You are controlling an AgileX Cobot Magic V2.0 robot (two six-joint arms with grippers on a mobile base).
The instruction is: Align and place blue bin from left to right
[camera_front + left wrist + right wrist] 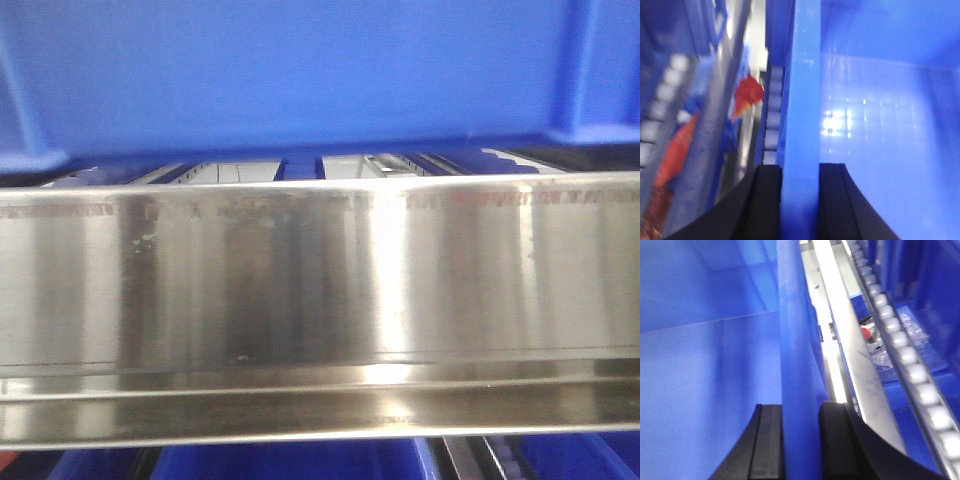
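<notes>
Both pairs of jaws are clamped on the blue bin (300,70): the left gripper (799,200) straddles one upright wall, one black finger (767,200) outside and one inside, and the right gripper (801,440) grips the opposite wall (797,365) the same way. In the front view the bin sits just above and behind the shiny steel rail (320,300). Beside the right-hand wall runs a track of white rollers (912,372).

Shiny steel rail (320,300) across the front, white roller track (910,365) alongside, glare on metal.
</notes>
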